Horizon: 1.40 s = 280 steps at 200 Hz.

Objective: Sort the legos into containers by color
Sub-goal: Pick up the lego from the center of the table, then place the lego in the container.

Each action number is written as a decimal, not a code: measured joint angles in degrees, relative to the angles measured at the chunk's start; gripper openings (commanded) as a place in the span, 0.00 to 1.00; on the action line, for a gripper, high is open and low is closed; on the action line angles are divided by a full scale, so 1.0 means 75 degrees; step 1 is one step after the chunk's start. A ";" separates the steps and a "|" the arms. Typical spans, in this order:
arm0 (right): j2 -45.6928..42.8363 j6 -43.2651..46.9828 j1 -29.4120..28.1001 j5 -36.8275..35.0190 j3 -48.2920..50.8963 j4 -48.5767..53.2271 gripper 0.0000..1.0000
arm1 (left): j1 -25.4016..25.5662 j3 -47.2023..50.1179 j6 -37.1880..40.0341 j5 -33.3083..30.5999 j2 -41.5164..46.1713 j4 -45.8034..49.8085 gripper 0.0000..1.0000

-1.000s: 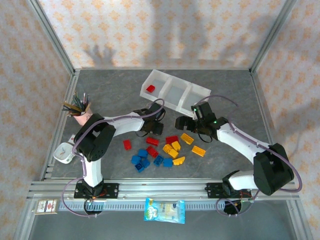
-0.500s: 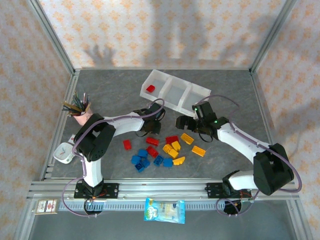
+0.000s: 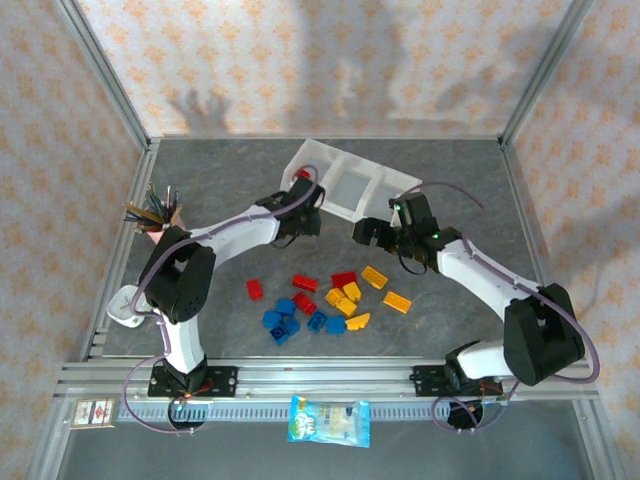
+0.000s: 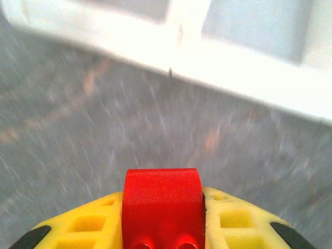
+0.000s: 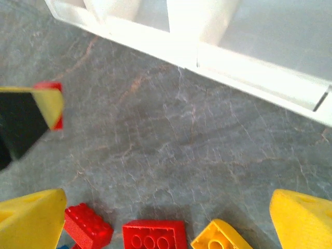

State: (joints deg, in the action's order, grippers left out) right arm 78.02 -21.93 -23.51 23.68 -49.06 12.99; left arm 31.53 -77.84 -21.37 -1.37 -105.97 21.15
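LEGO SORT: The left arm's fingers [image 4: 104,228] pinch a red brick [image 4: 162,205] by its sides. The brick faces the near wall of the white three-compartment tray [image 4: 249,78], and a bare strip of grey worktop [image 4: 78,129] lies between brick and wall. From above, this arm reaches to the tray's left end.

The right arm's fingers [image 5: 31,218] stand spread wide with nothing between them. They hang over the far edge of the loose bricks [image 3: 344,297], and open worktop runs from there up to the tray's near wall.

The red, yellow and blue pile sits mid-worktop, apart from the tray. A pen cup [image 3: 155,212] stands by the left edge, clear of both arms' fingers.
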 measured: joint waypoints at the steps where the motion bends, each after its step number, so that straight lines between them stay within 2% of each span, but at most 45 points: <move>1: 0.0006 0.0000 0.0003 0.0000 -0.0006 -0.0006 1.00 | -0.0012 -0.0029 0.0000 -0.0015 -0.0003 -0.0003 0.31; 41: 0.0181 -0.0160 0.0134 -0.0041 -0.0303 -0.0370 1.00 | -0.0627 -0.1571 -0.0172 -0.0356 -0.0557 -0.0638 0.31; 95: 0.0350 -0.0187 0.0213 -0.0189 -0.0603 -0.0493 1.00 | -0.0997 -0.3748 -0.0230 -0.0364 -0.2771 -0.0883 0.32; 105: 0.0350 -0.0187 0.0213 -0.0216 -0.0618 -0.0493 1.00 | -0.1011 -0.4194 -0.0227 -0.0356 -0.3200 -0.0842 0.34; 123: 0.0382 -0.0187 0.0213 -0.0242 -0.0670 -0.0484 1.00 | -0.1023 -0.4864 -0.0227 -0.0358 -0.3759 -0.0752 0.45; 157: 0.0423 -0.0181 0.0213 -0.0248 -0.0766 -0.0484 1.00 | -0.1026 -0.5514 -0.0154 -0.0469 -0.4092 -0.0443 0.54; 176: 0.0423 -0.0154 0.0213 -0.0242 -0.0807 -0.0475 1.00 | -0.1026 -0.5642 -0.0137 -0.0481 -0.4083 -0.0385 0.55; 197: 0.0423 -0.0073 0.0213 -0.0233 -0.0860 -0.0469 1.00 | -0.1026 -0.5531 -0.0140 -0.0417 -0.3981 -0.0192 0.57; 217: 0.0423 0.0020 0.0207 -0.0227 -0.0860 -0.0420 1.00 | -0.1026 -0.4631 -0.0143 -0.0207 -0.3381 -0.0093 0.58; 242: 0.0428 0.0198 0.0064 -0.0216 -0.0863 -0.0312 1.00 | -0.1023 -0.2804 -0.0163 0.0003 -0.1947 -0.0146 0.59; 280: 0.0589 0.0425 -0.0603 -0.0213 -0.0976 -0.0192 1.00 | -0.1017 -0.0277 -0.0291 0.0055 0.0562 -0.0262 0.62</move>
State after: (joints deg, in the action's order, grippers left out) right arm 82.43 -18.74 -28.03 22.09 -56.38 11.55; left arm 23.90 -79.92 -23.55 -0.95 -101.75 19.18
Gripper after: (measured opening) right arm 0.996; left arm 0.616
